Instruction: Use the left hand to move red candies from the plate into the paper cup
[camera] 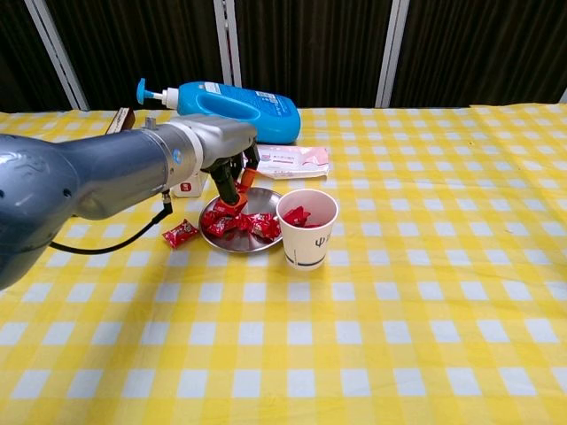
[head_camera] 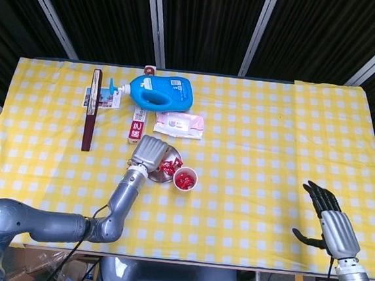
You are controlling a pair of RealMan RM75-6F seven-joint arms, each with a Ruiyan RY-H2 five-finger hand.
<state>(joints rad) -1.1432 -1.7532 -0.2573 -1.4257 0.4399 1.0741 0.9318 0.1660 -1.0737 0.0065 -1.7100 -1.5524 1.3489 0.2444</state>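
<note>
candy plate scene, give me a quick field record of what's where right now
plate: metal, holds red candies, touches cup's left side
paper cup: upright, red candies inside
left robot hand: above plate, pinching a red candy
stray candy: on cloth left of plate
right robot hand: apart, fingers spread, empty

Paper cup right of plate; bottle behind both

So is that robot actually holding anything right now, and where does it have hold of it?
Yes: the left hand pinches a red candy by its top, in its fingers, just above the plate. The right hand holds nothing.
</note>
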